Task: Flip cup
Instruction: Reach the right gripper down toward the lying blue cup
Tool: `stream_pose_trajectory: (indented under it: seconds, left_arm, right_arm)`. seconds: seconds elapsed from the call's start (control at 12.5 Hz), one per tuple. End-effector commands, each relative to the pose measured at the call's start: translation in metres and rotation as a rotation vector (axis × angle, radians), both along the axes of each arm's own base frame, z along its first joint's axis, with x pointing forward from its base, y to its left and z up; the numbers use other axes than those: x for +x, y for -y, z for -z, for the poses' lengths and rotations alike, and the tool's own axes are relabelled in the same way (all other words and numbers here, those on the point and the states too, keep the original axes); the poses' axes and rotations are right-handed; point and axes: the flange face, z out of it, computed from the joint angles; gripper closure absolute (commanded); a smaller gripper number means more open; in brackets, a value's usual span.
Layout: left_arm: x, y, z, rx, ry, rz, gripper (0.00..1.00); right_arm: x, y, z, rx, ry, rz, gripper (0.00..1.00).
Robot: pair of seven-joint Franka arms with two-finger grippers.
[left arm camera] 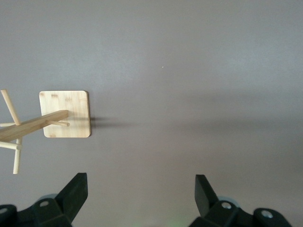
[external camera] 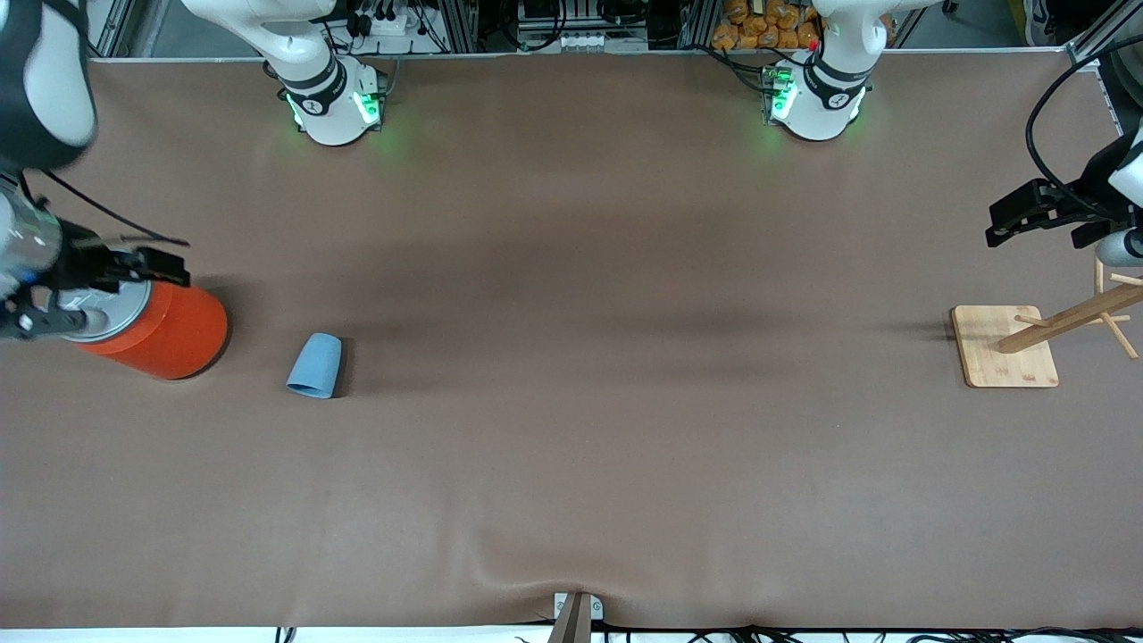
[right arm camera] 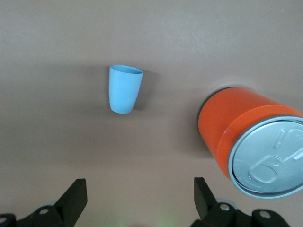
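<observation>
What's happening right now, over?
Right gripper open above big orange can. Left gripper open, waiting. Small light-blue plastic cup untouched beside can.

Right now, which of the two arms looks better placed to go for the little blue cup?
The right arm. Its gripper, jaws open, hangs over the orange can, right beside the cup. The left gripper waits above the wooden rack at the left arm's end of the table.
</observation>
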Motion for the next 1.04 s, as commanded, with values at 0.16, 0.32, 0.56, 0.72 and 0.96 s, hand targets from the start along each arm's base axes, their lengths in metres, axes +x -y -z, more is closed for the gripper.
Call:
stream_pose_trajectory:
  seconds: [0.16,0.32,0.56,0.72,0.96]
  left_arm:
    - [-0.026,0.011,-0.004,0.004,-0.030,-0.005,0.00]
    - [-0.027,0.012,-0.003,0.003,-0.032,-0.003,0.00]
    - [-0.031,0.015,-0.003,0.007,-0.032,0.000,0.00]
    - [-0.035,0.016,-0.004,0.010,-0.032,0.001,0.00]
    - [-0.046,0.018,-0.008,0.019,-0.023,0.001,0.00]
  right_arm:
    - [0.014,0.000,0.060,-0.014,-0.069,0.018,0.00]
    - [0.014,-0.012,0.098,-0.008,-0.077,0.008,0.00]
    - [0.004,-0.010,0.157,0.061,-0.005,0.064,0.00]
    - [-0.001,-0.015,0.188,0.067,0.063,0.074,0.00]
    - [-0.009,-0.028,0.227,0.074,0.101,0.084,0.00]
